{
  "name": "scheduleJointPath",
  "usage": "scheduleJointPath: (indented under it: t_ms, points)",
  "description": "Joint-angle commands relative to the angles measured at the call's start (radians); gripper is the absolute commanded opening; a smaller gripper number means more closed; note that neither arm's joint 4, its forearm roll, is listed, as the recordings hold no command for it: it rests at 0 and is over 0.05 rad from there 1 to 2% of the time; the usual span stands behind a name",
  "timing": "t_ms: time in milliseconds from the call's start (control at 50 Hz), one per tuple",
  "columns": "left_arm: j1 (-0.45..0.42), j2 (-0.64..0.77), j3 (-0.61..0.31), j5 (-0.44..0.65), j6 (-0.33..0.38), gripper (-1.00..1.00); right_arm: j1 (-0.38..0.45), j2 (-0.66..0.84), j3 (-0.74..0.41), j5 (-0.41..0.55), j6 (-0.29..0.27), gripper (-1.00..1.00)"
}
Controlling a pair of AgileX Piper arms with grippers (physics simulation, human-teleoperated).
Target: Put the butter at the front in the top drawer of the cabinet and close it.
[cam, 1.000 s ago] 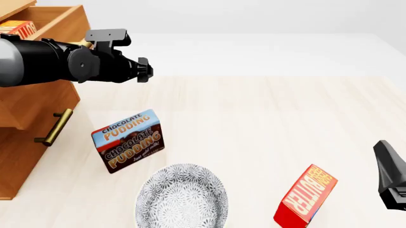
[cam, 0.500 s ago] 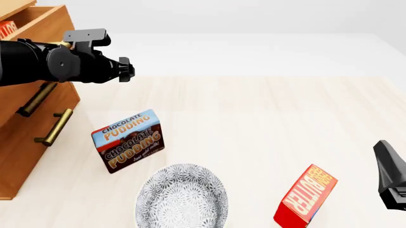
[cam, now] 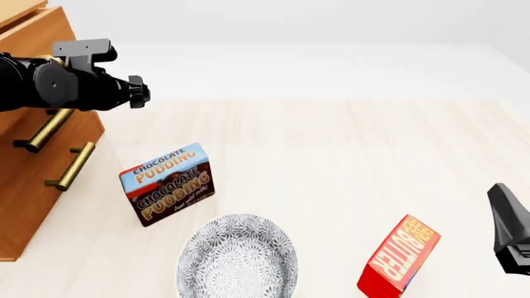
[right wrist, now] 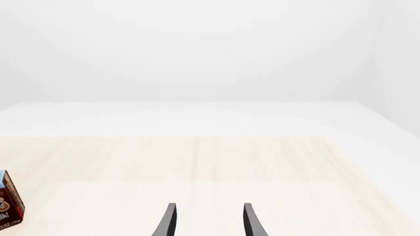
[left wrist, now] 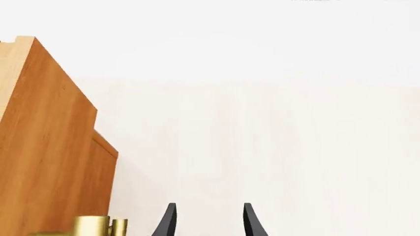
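The table has a pale wood-grain top. The cabinet stands on it at the left edge. A Chocolate Pudding box stands just right of the cabinet. A patterned grey bowl sits near the front. A butter carton stands tilted, right of the bowl.

The renders were bright and evenly lit, with soft edges, slight blur and no edge distortion. Shadows were faint and soft: a pale one lay on the table just beside the Chocolate Pudding box. The backdrop washed out to near-white.
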Motion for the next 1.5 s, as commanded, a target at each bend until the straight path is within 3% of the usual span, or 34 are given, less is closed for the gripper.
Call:
scheduleJointPath:
  t_ms: [20, 800, 1340, 1500]
  points:
    - [0.06, -0.016, 0.03, -0.012, 0.013, 1.0, 0.0, -0.001, 0.001, 0.0, 0.0, 1.0]
    - [0.189, -0.121, 0.128, -0.023, 0.017, 1.0, 0.0, -0.001, 0.001, 0.0, 0.0, 1.0]
    - [0.03, -0.485, 0.239, 0.159, 0.047, 1.0, 0.0, -0.001, 0.001, 0.0, 0.0, 1.0]
    - [-0.058, -0.57, 0.29, 0.184, 0.051, 1.0, 0.0, -0.001, 0.001, 0.0, 0.0, 1.0]
